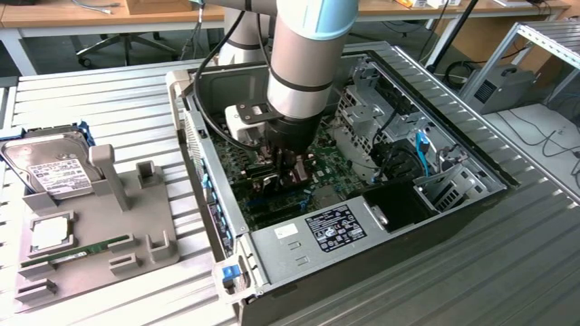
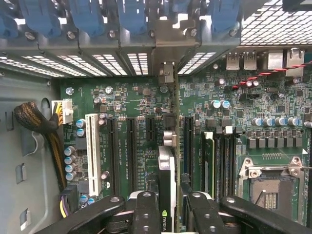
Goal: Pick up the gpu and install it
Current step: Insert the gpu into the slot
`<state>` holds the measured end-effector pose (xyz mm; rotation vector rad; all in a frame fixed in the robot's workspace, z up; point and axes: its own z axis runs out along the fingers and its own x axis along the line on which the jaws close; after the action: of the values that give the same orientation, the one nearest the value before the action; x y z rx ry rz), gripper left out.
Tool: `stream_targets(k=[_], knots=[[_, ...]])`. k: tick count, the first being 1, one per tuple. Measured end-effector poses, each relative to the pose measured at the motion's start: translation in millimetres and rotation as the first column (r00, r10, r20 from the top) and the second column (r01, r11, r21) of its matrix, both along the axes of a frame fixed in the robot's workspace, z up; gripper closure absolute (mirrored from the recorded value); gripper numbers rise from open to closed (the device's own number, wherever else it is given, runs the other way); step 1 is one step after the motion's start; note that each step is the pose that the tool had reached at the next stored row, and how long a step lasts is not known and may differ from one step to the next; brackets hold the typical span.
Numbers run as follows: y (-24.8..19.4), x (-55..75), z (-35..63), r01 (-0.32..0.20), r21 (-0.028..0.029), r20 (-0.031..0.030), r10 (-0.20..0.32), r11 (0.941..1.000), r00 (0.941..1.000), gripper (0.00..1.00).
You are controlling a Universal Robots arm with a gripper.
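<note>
Gripping the gpu [image 2: 166, 187] edge-on, the claw [image 2: 168, 214] should keep it upright and aligned over the motherboard [image 2: 219, 122] slot.

nvidia logo on gpu [image 2: 165, 195]

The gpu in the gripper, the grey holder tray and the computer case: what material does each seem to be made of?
The gpu, held edge-on in the gripper, looks like a dark card with a silvery metal bracket; a green logo shows on its edge. The holder tray looks like matte grey plastic, perhaps printed, given its blocky moulded posts. The computer case seems to be bare sheet metal: dull grey, folded edges, perforated panels.
</note>
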<state>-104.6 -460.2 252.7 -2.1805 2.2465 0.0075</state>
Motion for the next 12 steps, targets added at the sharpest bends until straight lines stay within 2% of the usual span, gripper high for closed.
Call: stream_targets(k=[12], knots=[[0.0,-0.6,-0.8,0.001,0.0000,0.0000,-0.001,1.0000,1.0000,0.73]])
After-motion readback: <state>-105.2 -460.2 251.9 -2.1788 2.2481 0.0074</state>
